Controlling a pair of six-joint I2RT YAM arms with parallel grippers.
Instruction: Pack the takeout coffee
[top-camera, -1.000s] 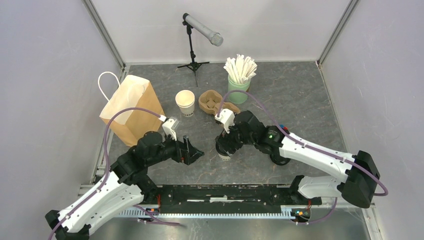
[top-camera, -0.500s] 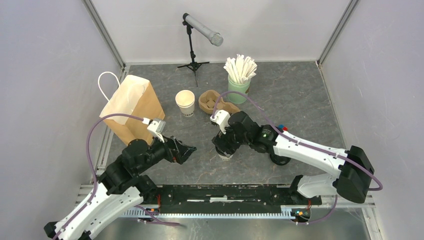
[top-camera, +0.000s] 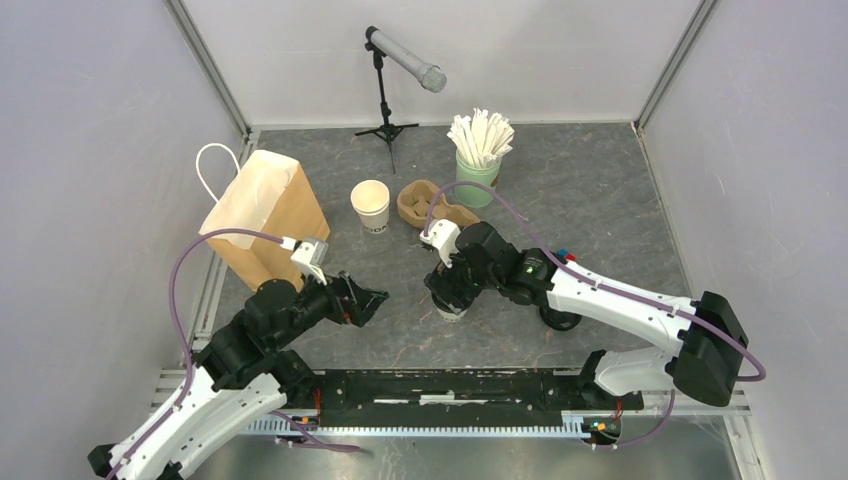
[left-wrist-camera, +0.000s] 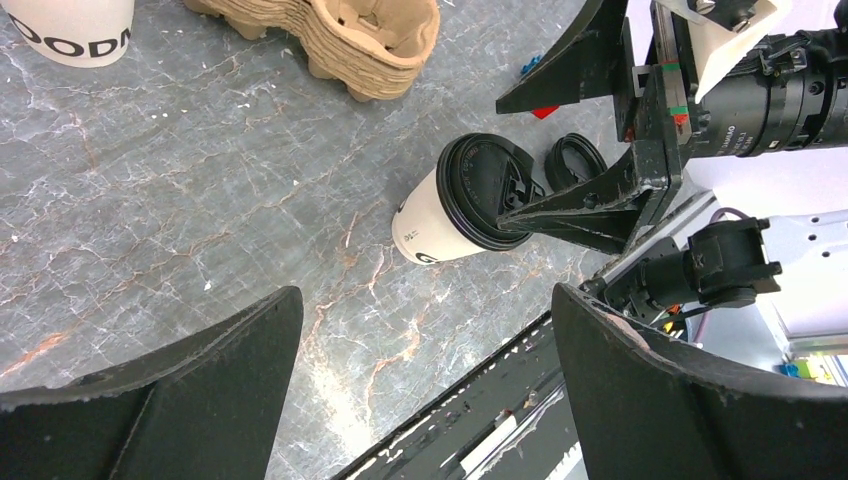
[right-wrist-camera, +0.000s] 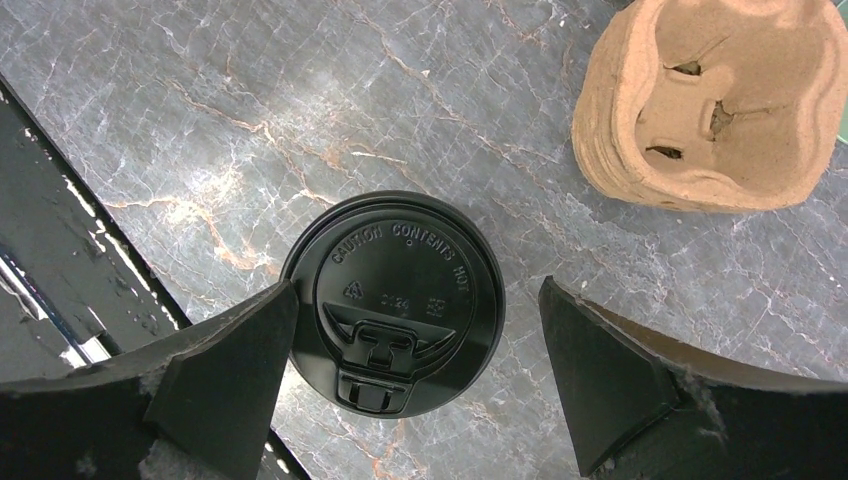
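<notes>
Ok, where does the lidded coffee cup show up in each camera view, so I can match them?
Top external: the coffee cup is just below centre, mostly hidden under the right gripper.
Left wrist: the cup is right of centre, in the upper half.
Right wrist: the cup is at centre, seen lid-on from above.
Shared landmark: the cardboard cup carrier, near the cup in all three.

The right end effector (right-wrist-camera: 418, 300) was positioned above the upright, black-lidded takeout coffee (right-wrist-camera: 393, 303), fingers (right-wrist-camera: 230, 370) spread either side of it, one just beside its rim, with a stack of pulp cup carriers (right-wrist-camera: 710, 100) apart on the grey table (right-wrist-camera: 250, 90).
</notes>
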